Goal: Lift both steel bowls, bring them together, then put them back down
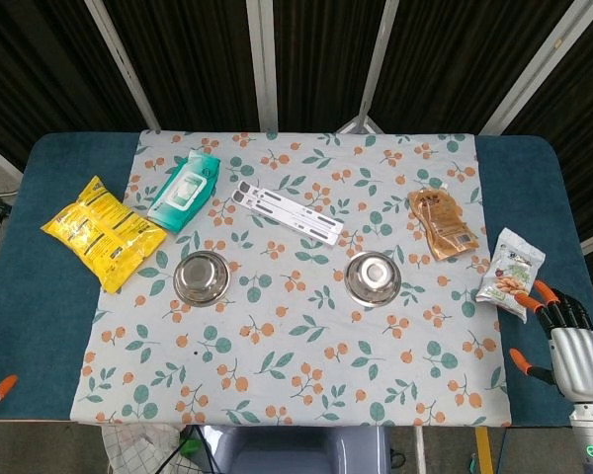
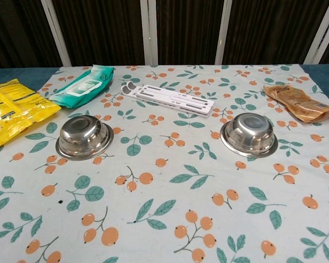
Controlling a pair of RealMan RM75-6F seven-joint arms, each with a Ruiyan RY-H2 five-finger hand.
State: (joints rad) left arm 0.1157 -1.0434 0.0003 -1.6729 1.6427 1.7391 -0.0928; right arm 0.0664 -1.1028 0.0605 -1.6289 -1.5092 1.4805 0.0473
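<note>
Right robot hand [image 1: 571, 341] hovers empty, fingers apart, beside the leaf-print tablecloth [image 1: 306, 365] before dark slatted walls.

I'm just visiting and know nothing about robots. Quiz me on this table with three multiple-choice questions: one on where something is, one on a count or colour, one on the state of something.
1. What lies at the far left of the table?
A. the yellow packet
B. the brown pouch
C. the white rack

2. How many steel bowls are there?
A. one
B. two
C. three

3. How are the bowls now?
A. stacked
B. held in the air
C. resting apart on the cloth

Answers:
1. A: the yellow packet lies on the blue edge at the left.
2. B: the left bowl and the right bowl are all.
3. C: both sit on the cloth; the right hand is off to the side, holding nothing.
</note>
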